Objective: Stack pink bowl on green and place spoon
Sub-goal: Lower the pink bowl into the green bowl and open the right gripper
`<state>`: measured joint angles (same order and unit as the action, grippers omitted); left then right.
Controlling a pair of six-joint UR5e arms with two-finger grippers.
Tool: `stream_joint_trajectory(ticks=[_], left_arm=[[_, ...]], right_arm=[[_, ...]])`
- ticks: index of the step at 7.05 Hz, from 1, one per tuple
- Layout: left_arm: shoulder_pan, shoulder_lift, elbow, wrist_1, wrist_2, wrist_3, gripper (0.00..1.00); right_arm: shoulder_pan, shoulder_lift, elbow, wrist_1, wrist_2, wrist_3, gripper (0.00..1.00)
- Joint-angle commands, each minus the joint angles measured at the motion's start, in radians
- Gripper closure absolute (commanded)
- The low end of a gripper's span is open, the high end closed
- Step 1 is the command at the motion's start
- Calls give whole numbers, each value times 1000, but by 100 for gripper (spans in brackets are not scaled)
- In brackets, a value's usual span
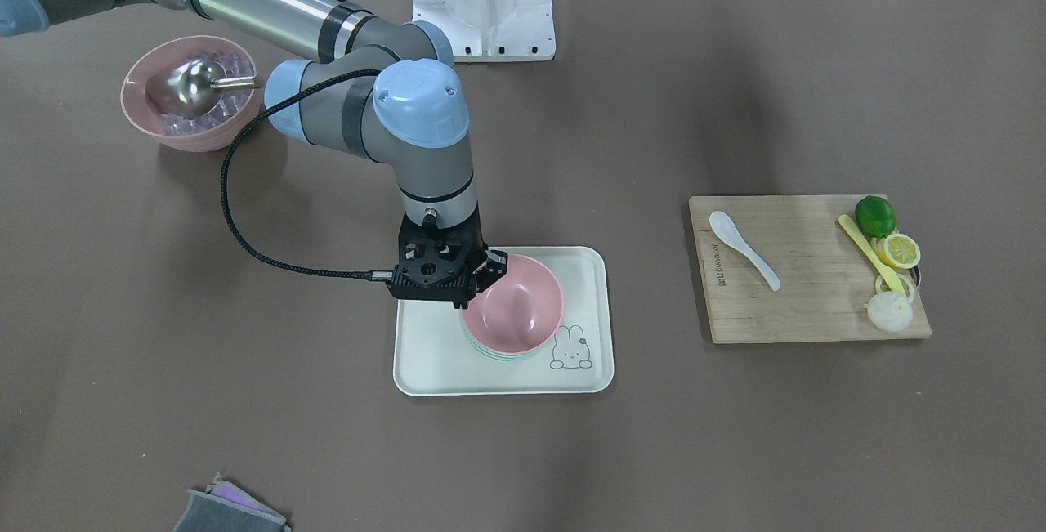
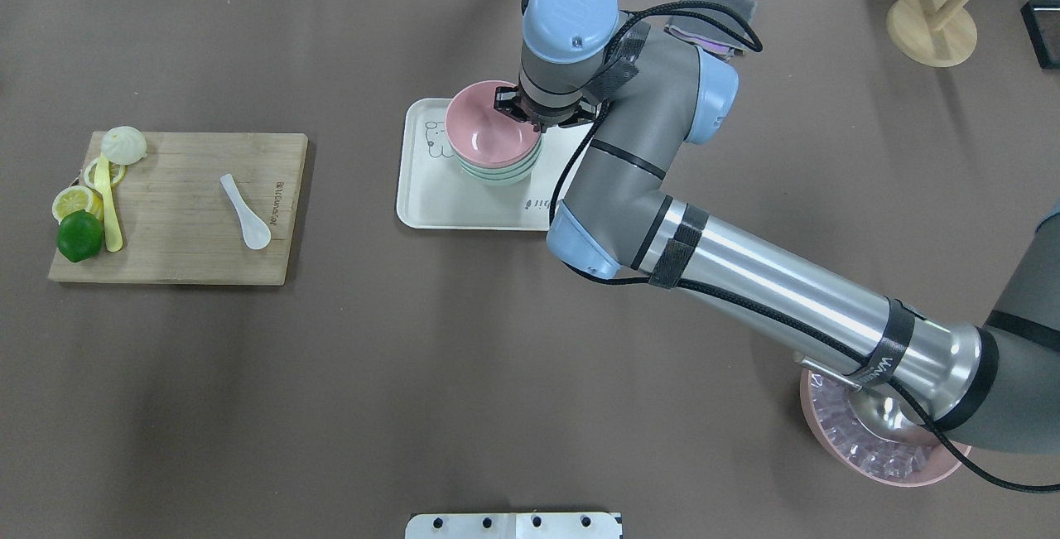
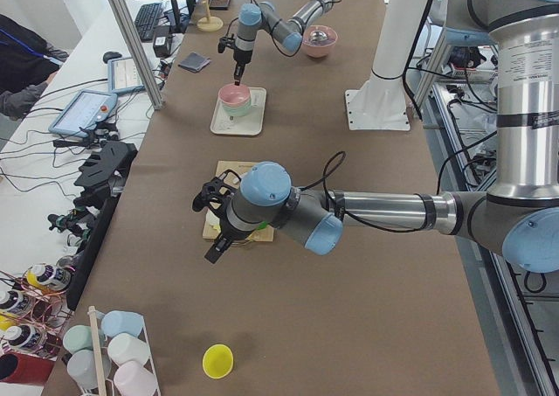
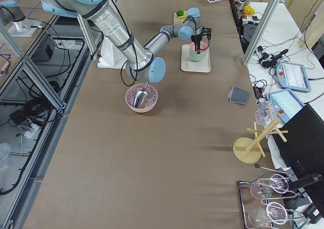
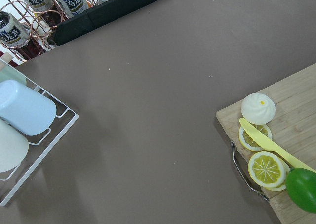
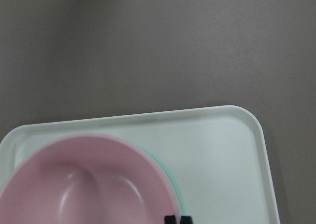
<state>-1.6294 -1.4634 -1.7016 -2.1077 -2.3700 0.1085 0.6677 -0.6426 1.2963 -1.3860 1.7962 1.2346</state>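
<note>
Two pink bowls, one green bowl, one white spoon, one tray, one cutting board.

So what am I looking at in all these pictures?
Two robot arms at a brown table, filmed from six spots: across the table, overhead, each table end, and a camera on each wrist. The right arm reaches to a tray, where its jaws seem to pinch the rim of a pink bowl resting on a green bowl. The left arm hovers near a wooden board holding a white spoon, a lime, lemon slices and a yellow knife; I cannot tell whether its jaws are open. A second bowl holds ice and a metal scoop.
</note>
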Motion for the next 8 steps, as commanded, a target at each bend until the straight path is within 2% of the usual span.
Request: stream_joint_trajectory(ticks=[1,2,3,4,6,7,8], left_arm=[[0,0,0,0,0,0,2],[0,0,-1,0,0,-1,2],[0,0,0,0,0,-1,2],[0,0,-1,0,0,-7,2],[19,-15,-4,14,-6,-83,2],[70,-31,-10,3,-33,-304,2],[130,-43,-21,-12,-23,-440,2]], right_arm=[[0,-3,1,-1,-11,-7,100],[1,-2,3,-1,-11,-9,100],[1,0,8,1,-14,-9,44],[3,0,17,-1,-49,-9,1],[25,-9,21,1,-35,-50,0],[55,-38,29,2,0,-93,0],[93,-87,55,4,43,-172,0]])
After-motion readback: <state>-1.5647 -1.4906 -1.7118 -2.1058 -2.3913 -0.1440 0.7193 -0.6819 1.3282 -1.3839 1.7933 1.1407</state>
